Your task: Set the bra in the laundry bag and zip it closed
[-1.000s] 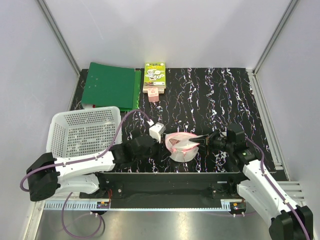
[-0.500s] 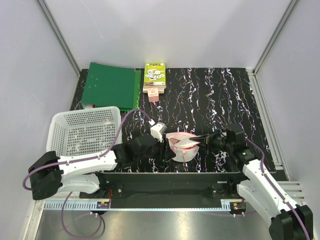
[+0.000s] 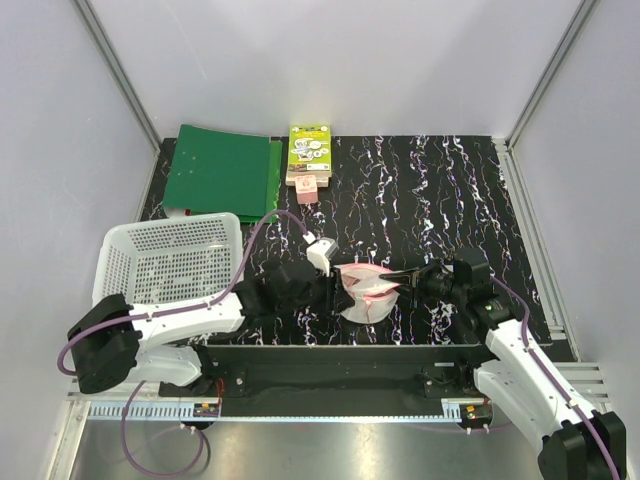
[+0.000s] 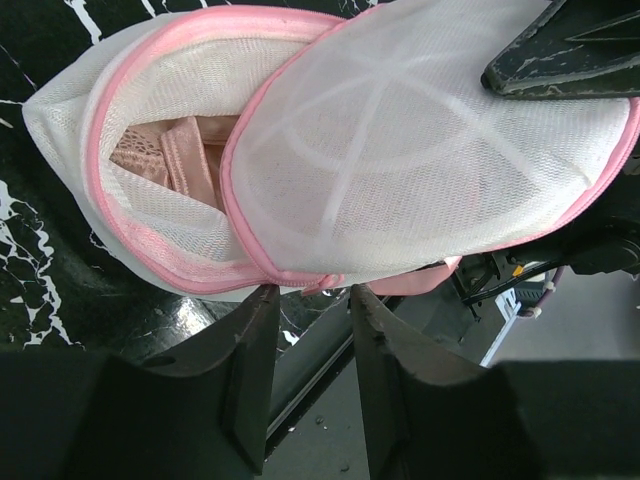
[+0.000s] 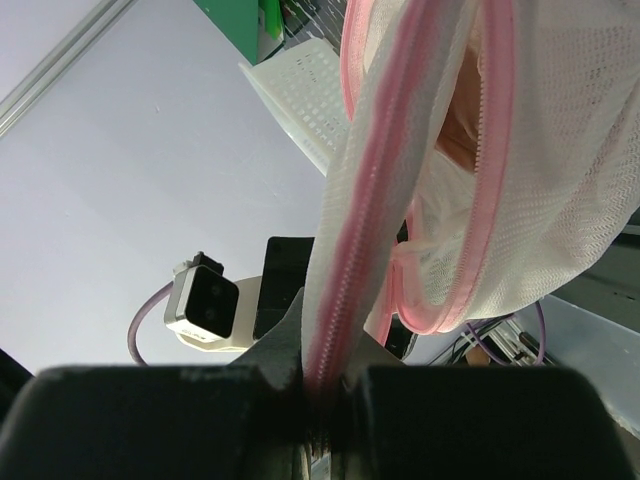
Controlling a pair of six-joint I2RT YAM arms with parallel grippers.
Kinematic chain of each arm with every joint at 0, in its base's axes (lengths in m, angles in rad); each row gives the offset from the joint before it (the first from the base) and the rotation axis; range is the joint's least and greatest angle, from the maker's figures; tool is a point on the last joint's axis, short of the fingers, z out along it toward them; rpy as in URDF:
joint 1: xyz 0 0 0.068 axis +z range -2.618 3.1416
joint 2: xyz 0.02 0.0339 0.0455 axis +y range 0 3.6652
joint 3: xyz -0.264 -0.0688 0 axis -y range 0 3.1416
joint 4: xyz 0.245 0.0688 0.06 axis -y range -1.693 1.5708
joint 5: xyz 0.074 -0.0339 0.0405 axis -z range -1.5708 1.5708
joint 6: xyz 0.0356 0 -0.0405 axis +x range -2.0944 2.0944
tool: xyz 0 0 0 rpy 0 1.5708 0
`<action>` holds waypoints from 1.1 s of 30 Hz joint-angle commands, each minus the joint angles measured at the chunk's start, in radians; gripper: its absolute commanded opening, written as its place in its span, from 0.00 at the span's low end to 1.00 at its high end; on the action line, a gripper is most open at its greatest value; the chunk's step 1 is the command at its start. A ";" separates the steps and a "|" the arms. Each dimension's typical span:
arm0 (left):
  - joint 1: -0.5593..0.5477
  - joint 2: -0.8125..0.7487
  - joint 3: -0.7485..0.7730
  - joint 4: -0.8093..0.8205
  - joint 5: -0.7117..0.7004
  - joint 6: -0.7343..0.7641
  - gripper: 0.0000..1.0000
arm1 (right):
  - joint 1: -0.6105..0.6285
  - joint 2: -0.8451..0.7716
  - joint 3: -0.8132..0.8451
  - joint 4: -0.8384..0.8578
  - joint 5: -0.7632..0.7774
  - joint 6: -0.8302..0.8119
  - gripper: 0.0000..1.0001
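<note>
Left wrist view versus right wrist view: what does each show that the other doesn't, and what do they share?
Left wrist only: the left gripper open just below the rim of the laundry bag, and the marbled table. Right wrist only: the right gripper shut on the pink zip edging, the white basket, the green folder. Both: that bag, unzipped, with the peach bra inside.

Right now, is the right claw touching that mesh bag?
Touching. The right wrist view shows the right gripper shut on the pink zip edge of the laundry bag.

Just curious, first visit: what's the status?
Right tool shut on pink rim of white mesh laundry bag. Left tool open at bag. Peach fabric bra inside; bag unzipped.
</note>
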 commanded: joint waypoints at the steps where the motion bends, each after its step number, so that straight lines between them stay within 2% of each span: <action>1: 0.011 0.004 0.051 0.062 0.013 0.017 0.37 | -0.005 -0.013 0.031 0.016 0.011 0.019 0.00; 10: 0.023 0.031 0.083 0.053 0.002 0.014 0.26 | -0.005 -0.021 0.019 0.014 0.003 0.022 0.00; 13: 0.026 0.041 0.092 0.034 -0.007 0.008 0.18 | -0.005 -0.021 0.022 0.014 0.002 0.021 0.00; 14: 0.029 0.041 0.095 0.030 -0.012 0.006 0.11 | -0.005 -0.021 0.022 0.014 0.000 0.021 0.00; 17: 0.038 0.046 0.100 0.005 -0.021 0.000 0.00 | -0.005 -0.028 0.015 0.011 -0.001 0.018 0.00; 27: 0.040 -0.047 0.043 -0.024 0.032 0.059 0.00 | -0.005 -0.056 0.002 -0.018 -0.010 -0.054 0.01; 30: 0.040 -0.087 0.016 -0.036 0.054 0.068 0.00 | -0.005 -0.041 0.037 -0.085 -0.006 -0.151 0.06; 33: 0.040 -0.106 -0.007 -0.021 0.103 0.060 0.00 | -0.005 -0.019 0.070 -0.156 0.003 -0.244 0.22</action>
